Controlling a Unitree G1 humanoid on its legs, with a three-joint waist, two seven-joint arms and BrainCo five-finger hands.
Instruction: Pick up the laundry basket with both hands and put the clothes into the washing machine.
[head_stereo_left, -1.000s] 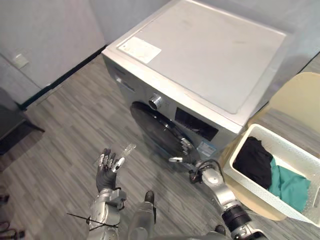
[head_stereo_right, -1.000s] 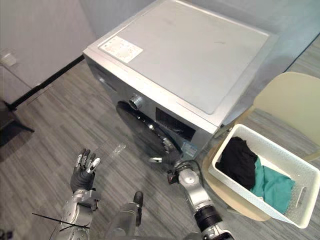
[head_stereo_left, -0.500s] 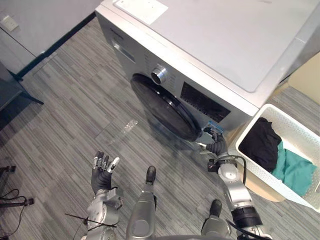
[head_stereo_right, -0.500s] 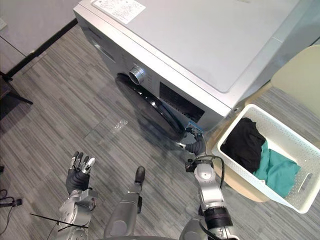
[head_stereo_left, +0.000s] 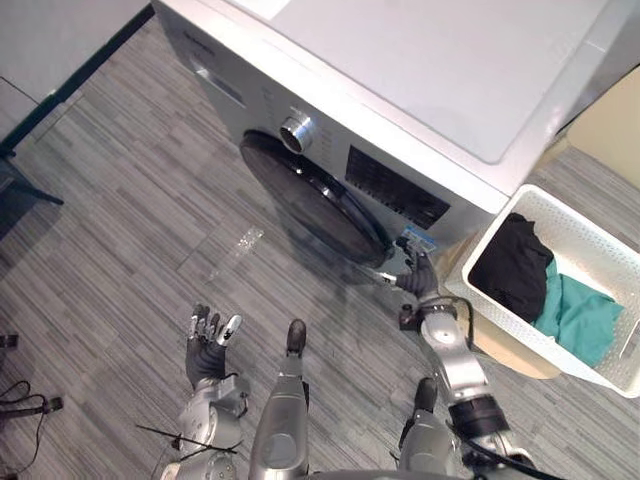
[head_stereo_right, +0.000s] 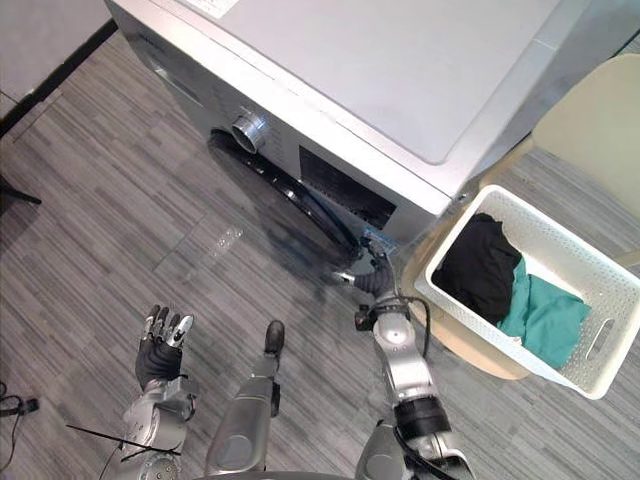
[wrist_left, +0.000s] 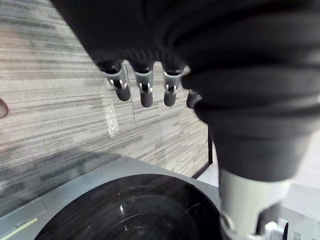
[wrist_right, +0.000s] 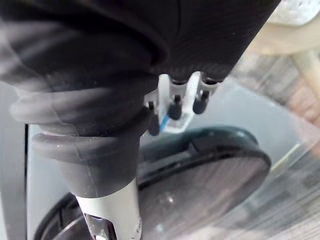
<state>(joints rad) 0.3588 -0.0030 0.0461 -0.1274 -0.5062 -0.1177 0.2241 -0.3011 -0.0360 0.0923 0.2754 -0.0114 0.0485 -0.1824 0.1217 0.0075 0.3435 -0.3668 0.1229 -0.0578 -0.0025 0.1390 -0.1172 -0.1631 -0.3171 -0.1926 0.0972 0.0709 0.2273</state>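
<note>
**Beside the washer, the basket sits untouched**

To the right of the washing machine (head_stereo_left: 430, 80), the white laundry basket (head_stereo_left: 580, 225) rests on a beige stand (head_stereo_left: 505, 352), and neither hand is on it. It looks like stiff perforated plastic. With so little inside it should be light, though the load may slide if it tips. The sensible hold is one hand at each short end. A handle slot (head_stereo_right: 597, 340) shows on the end away from the washer; the other end's slot cannot be made out. The clothes are soft and limp, and are likely to drape and catch on the rim.

Counted: one basket, one machine and two garments, a black garment (head_stereo_left: 510, 280) and a teal garment (head_stereo_left: 580, 320) lying against each other. The round dark door (head_stereo_left: 310, 205) appears closed.

The left hand (head_stereo_left: 208, 345) hangs low over the floor (head_stereo_left: 120, 200), fingers straight and spread, holding nothing. The right hand (head_stereo_left: 418, 282) is at the door's right edge, near the basket. It is not closed on anything.
</note>
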